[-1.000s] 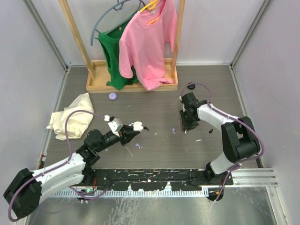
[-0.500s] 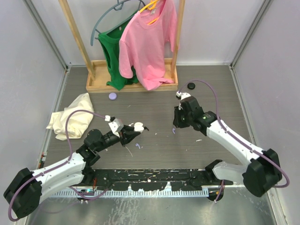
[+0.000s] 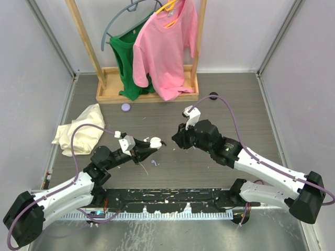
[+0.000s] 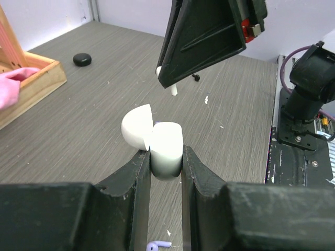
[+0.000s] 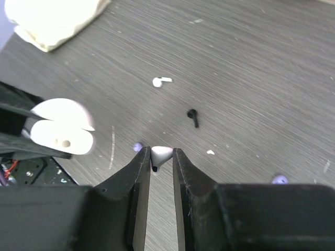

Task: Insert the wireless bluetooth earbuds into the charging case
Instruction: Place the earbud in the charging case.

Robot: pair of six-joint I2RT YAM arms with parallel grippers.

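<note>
My left gripper [image 3: 150, 147] is shut on the white charging case [image 3: 153, 141], held lid open above the table; in the left wrist view the case [image 4: 166, 144] sits between its fingers [image 4: 137, 180]. My right gripper [image 3: 177, 139] is shut on a white earbud [image 5: 162, 153] and hovers just right of the case. In the left wrist view it [image 4: 201, 39] hangs over the case with the earbud's stem [image 4: 174, 90] poking out. Loose on the table lie a white earbud [image 5: 161, 81], a black earbud [image 5: 193, 117] and a lilac earbud [image 4: 157, 244].
A wooden rack [image 3: 146, 89] with a green shirt [image 3: 127, 57] and a pink shirt [image 3: 165, 47] stands at the back. A cream cloth [image 3: 78, 136] lies at the left. A lilac disc [image 3: 125, 107] and a black disc [image 3: 213, 95] lie near the rack.
My right arm has swung left from the table's right side to just beside the open case. The left arm and the case have barely moved.
</note>
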